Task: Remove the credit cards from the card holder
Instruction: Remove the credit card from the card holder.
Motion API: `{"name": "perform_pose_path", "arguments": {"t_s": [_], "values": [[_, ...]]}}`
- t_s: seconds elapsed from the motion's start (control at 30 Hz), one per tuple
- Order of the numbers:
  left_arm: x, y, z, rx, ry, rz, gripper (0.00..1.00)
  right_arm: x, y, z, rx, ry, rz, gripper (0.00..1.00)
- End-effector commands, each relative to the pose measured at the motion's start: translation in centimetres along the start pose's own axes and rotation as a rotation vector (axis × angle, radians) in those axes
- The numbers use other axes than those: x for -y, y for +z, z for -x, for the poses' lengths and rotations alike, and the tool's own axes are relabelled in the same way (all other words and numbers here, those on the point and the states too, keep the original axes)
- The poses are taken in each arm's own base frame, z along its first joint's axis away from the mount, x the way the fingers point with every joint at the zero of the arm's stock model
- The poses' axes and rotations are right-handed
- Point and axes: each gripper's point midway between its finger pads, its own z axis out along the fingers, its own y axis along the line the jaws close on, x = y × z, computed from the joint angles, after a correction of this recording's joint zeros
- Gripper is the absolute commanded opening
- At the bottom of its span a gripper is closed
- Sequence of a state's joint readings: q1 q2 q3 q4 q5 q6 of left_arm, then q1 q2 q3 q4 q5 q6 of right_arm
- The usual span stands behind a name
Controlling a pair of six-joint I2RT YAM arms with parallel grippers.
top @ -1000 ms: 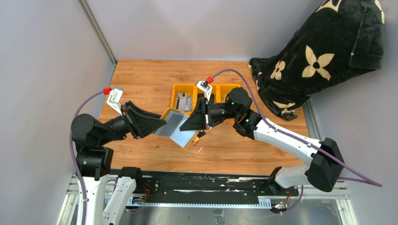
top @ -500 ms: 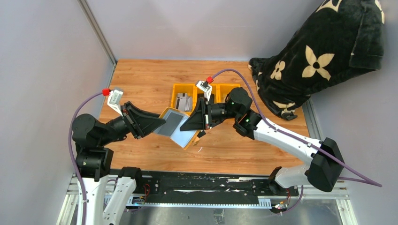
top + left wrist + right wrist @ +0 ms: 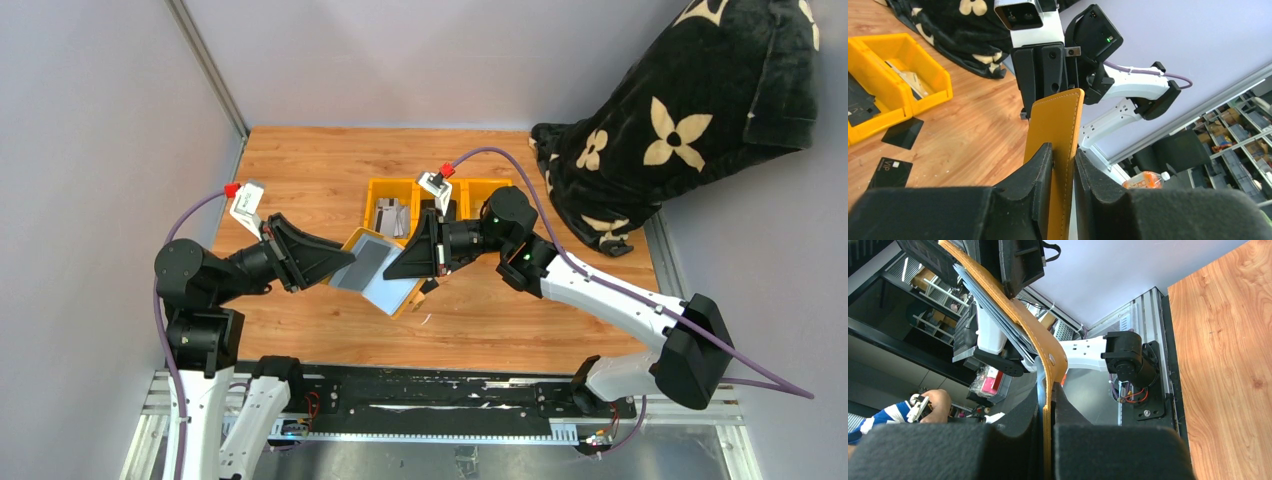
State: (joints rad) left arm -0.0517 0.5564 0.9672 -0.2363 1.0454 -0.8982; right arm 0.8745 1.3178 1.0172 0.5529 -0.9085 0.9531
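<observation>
Above the middle of the desk (image 3: 300,170), holding the card holder (image 3: 388,290) clear of the wood and spreading it open between both arms, showing its grey-blue lining to the overhead camera. Pinching the left flap with the left tool (image 3: 342,263), closing both black fingers (image 3: 1033,170) flat against the mustard leather, one on each face. Pinching the opposite, right flap with the right tool (image 3: 392,272), pressing its fingers (image 3: 1013,435) onto a stitched edge so tightly as to leave no gap beside the leather. Bending the wallet into a shallow curve between the two grips, as seen from the right wrist.

On the desk beneath the right tool, out of the holder and just on the near side of the yellow bins (image 3: 372,185), lying flat: two black credit cards (image 3: 902,133), side by side without touching, one of them bearing white "VIP" lettering. Largely hiding from the overhead camera under the right wrist, showing plainly only from the left wrist.

At the far centre of the desk, keeping grey and dark flat items inside the bins. At the far right corner, draping against the wall: black blanket (image 3: 700,100) patterned with cream flowers.
</observation>
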Motion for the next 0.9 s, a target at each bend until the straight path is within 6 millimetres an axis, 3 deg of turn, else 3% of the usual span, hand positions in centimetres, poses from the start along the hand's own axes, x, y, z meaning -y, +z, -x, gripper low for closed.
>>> {"name": "perform_pose_path", "arguments": {"t_s": [0.0, 0.4, 0.87], "values": [[-0.3, -0.2, -0.8, -0.028, 0.005, 0.002, 0.24, -2.1, -0.1, 1.4, 0.029, -0.081, 0.051, 0.0], [-0.1, -0.2, -0.4, -0.012, 0.013, 0.011, 0.06, -2.0, -0.2, 1.2, 0.025, -0.086, 0.049, 0.0], [1.9, -0.3, -1.1, -0.084, -0.105, -0.089, 0.0, -0.6, 0.2, 0.8, 0.019, -0.066, 0.033, 0.0]]}}
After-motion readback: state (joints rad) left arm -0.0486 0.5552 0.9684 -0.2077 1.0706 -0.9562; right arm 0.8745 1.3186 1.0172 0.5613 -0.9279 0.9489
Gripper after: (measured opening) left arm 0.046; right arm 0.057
